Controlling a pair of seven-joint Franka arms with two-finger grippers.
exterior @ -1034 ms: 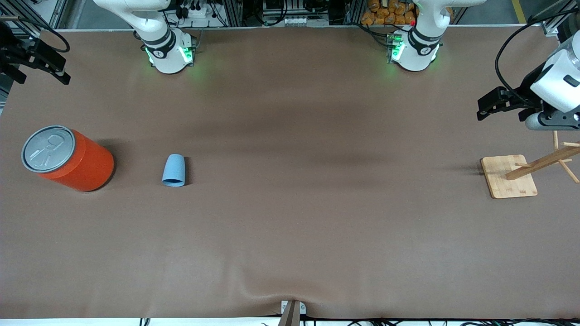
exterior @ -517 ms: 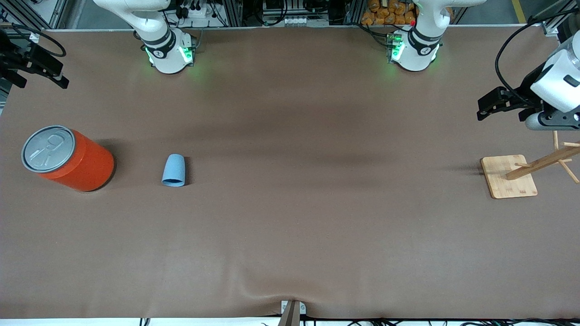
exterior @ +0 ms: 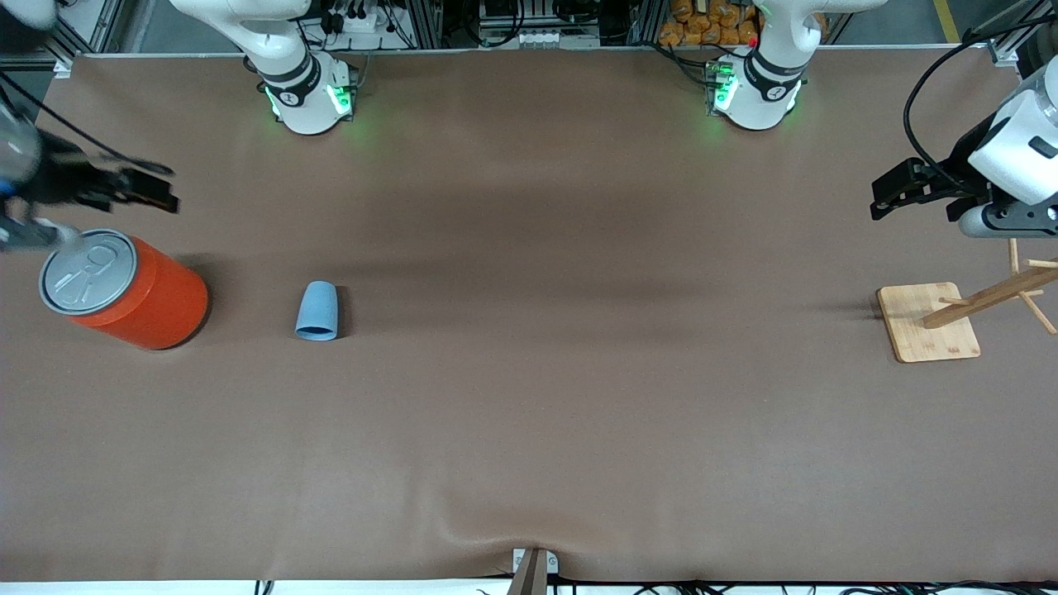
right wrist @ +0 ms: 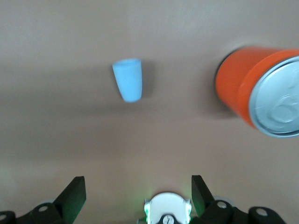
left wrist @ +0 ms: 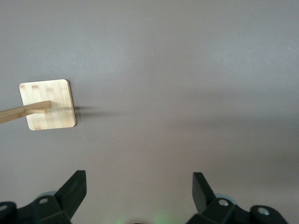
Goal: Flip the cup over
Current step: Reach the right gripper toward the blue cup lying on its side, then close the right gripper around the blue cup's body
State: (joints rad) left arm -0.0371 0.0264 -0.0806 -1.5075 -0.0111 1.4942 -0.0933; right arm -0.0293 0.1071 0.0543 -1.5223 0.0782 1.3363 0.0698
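Observation:
The small light-blue cup [exterior: 316, 311] rests on the brown table, seemingly on its side, wide end toward the front camera. It stands apart from the orange can [exterior: 157, 302], toward the left arm's end from it. It also shows in the right wrist view [right wrist: 128, 79]. My right gripper [exterior: 164, 192] is open and empty over the table by the can's grey lid, well short of the cup; its jaws stand wide apart in its wrist view [right wrist: 138, 189]. My left gripper [exterior: 881, 197] is open and empty, and waits over the table near the wooden stand; its wrist view [left wrist: 138, 186] shows no cup.
The large orange can with its grey pull-tab lid [right wrist: 279, 100] stands at the right arm's end of the table. A wooden stand on a square bamboo base [exterior: 926, 322] stands at the left arm's end, also in the left wrist view [left wrist: 49, 104].
My right gripper has swung in from the table's edge to just over the spot beside the can's lid. The cup, the can and the left arm have not moved.

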